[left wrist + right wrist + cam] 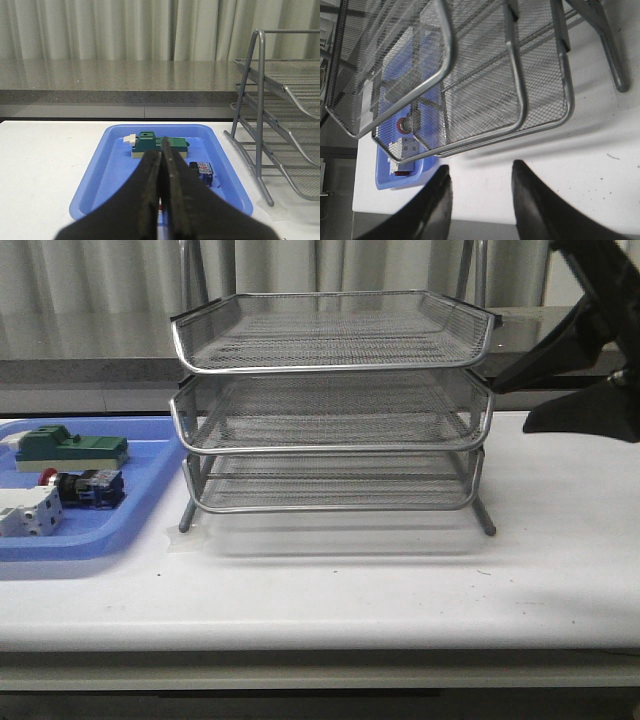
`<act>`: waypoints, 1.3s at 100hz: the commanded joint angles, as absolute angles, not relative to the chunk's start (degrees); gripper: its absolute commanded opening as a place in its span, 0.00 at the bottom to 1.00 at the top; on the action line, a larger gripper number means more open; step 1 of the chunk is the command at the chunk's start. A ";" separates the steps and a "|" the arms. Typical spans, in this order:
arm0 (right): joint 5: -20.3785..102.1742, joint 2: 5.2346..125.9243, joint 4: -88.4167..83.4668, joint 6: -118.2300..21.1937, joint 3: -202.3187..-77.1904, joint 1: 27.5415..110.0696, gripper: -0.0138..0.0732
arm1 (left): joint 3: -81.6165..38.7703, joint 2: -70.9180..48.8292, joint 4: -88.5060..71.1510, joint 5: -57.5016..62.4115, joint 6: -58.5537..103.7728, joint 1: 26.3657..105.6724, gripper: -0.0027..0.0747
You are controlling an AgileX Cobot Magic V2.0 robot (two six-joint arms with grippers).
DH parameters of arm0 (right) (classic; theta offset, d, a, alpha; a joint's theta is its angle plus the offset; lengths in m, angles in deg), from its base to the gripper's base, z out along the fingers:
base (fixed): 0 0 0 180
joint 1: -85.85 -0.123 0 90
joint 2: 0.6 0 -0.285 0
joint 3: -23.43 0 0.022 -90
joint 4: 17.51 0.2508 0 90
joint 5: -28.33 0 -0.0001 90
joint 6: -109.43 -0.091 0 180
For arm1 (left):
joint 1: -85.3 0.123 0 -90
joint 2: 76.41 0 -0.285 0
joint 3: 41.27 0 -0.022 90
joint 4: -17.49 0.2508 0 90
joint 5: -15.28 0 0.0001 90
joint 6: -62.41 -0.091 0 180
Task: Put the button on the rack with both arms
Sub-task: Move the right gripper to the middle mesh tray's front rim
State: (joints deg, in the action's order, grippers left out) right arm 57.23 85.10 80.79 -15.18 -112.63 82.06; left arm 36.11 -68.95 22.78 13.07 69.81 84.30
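A: Progress? Button (82,485) lies in the blue tray (140,530), left of the rack (330,410); not picked yet.
B: Grippers? Left gripper (162,165) clenched, empty, above the tray. Right gripper (480,175) parted, holding nothing, probably beside the rack. Everything left.

rack (330,410) is shiny silver metal, fine wire mesh with smooth rod rims. tray (110,540) looks like smooth blue plastic, slightly glossy. table (400,590) is matt white. gripper fingers (532,210) are matt black, and the counter (115,77) behind looks like speckled polished stone.
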 commanded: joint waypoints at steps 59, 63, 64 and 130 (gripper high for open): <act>67.74 101.36 93.49 -3.53 -123.06 82.13 0.52 | 38.45 -70.67 22.25 17.10 70.45 84.43 0.01; 67.74 101.68 93.49 -3.53 -123.58 82.13 0.52 | 38.45 -70.67 22.25 17.10 70.45 84.43 0.01; 67.65 101.68 93.49 -3.53 -123.82 82.13 0.52 | 38.45 -70.67 22.25 17.10 70.45 84.43 0.01; 64.39 101.80 91.77 -3.53 -124.04 82.13 0.09 | 38.45 -70.67 22.25 17.10 70.45 84.43 0.01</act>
